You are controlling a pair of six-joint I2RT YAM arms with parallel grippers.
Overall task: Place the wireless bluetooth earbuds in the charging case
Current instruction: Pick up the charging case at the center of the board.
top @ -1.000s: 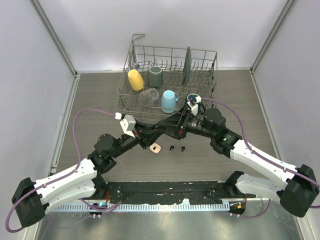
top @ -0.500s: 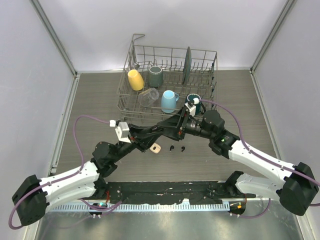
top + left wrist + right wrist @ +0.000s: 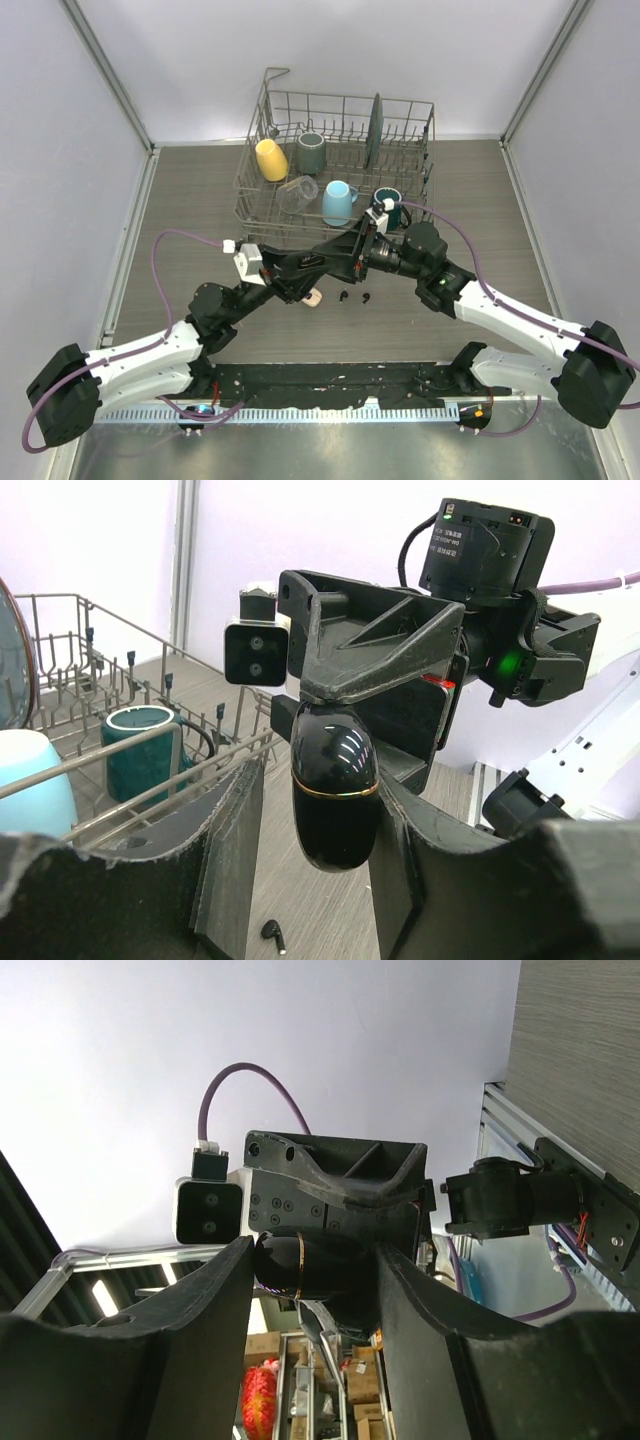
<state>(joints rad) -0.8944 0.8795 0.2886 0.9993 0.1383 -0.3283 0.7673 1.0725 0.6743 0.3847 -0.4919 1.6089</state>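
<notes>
The charging case (image 3: pixel 335 785), a glossy black egg shape with a thin gold seam, hangs in mid-air above the table where the two arms meet. My right gripper (image 3: pixel 315 1260) is shut on the charging case (image 3: pixel 300 1265), pinching it between both fingers. My left gripper (image 3: pixel 325 790) stands open around the case's lower end, with a clear gap at the left finger (image 3: pixel 228 850). Two black earbuds (image 3: pixel 344 296) (image 3: pixel 365 297) lie on the table below. One black earbud (image 3: pixel 272 935) shows under the case. In the top view the grippers partly hide the case.
A small cream-coloured piece (image 3: pixel 313 297) lies just left of the earbuds. A wire dish rack (image 3: pixel 430 160) stands behind, holding a yellow cup (image 3: pixel 270 159), a grey cup (image 3: pixel 311 152), a blue mug (image 3: pixel 338 202), a teal mug (image 3: pixel 388 198) and a plate (image 3: pixel 376 128).
My left gripper's jaws have parted from the case, and the left wrist has drawn slightly back toward the left. The right gripper keeps its hold, almost in place.
</notes>
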